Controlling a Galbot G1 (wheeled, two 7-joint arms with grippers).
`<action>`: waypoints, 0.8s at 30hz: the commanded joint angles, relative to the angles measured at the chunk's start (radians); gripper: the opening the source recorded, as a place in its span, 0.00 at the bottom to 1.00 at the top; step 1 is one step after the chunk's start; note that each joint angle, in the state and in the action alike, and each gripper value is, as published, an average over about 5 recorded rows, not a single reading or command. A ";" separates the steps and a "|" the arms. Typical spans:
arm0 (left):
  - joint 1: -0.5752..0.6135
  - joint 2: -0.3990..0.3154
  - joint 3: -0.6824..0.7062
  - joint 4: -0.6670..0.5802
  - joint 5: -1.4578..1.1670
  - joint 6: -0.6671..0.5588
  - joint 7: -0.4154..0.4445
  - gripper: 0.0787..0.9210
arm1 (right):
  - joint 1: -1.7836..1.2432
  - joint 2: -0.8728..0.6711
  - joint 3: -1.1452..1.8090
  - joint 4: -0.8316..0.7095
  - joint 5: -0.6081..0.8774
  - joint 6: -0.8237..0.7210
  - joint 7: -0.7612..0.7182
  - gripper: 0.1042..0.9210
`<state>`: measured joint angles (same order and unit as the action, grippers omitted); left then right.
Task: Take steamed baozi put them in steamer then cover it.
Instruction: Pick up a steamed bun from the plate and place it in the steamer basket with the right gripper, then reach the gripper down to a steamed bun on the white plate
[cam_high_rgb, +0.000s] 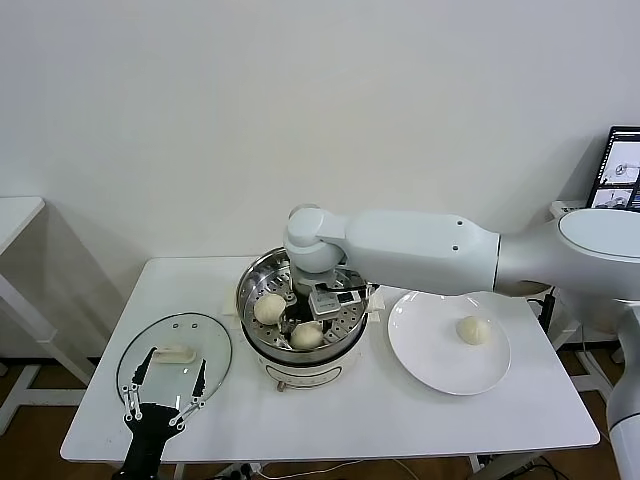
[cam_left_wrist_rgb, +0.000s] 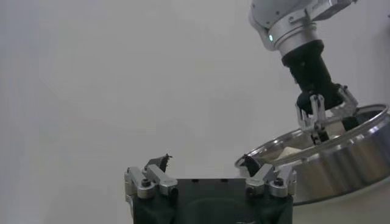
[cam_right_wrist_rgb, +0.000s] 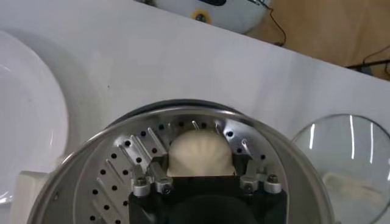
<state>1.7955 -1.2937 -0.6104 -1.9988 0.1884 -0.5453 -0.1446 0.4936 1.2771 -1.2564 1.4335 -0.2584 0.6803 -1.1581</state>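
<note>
We take the steamer (cam_high_rgb: 300, 325) as our landmark. Our right gripper (cam_right_wrist_rgb: 201, 176) is inside it, just above the tray, with its fingers apart on both sides of a baozi (cam_right_wrist_rgb: 200, 153) that sits on the tray; it looks released, not clamped. Two more baozi (cam_high_rgb: 270, 308) lie in the steamer, and the last baozi (cam_high_rgb: 472, 329) waits on the white plate (cam_high_rgb: 430, 360) to the right of the steamer. To do this step well, we should lift straight up, so the fingers do not drag the bun. Our left gripper (cam_high_rgb: 165, 395), spread open, hovers by the cover (cam_high_rgb: 205, 335), left of the steamer.
</note>
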 joint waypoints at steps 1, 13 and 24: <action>0.000 0.000 -0.003 -0.001 0.000 -0.001 0.000 0.88 | -0.008 -0.007 0.036 -0.005 -0.011 -0.019 -0.010 0.87; -0.007 0.001 0.004 -0.001 0.004 0.006 0.000 0.88 | 0.093 -0.291 0.234 -0.155 0.337 -0.447 -0.134 0.88; -0.007 0.006 0.004 -0.005 0.009 0.007 0.001 0.88 | 0.002 -0.491 0.193 -0.518 0.492 -0.730 -0.162 0.88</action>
<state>1.7870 -1.2896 -0.6045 -2.0022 0.1961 -0.5389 -0.1447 0.5445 0.9658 -1.0799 1.1763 0.0744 0.2042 -1.2841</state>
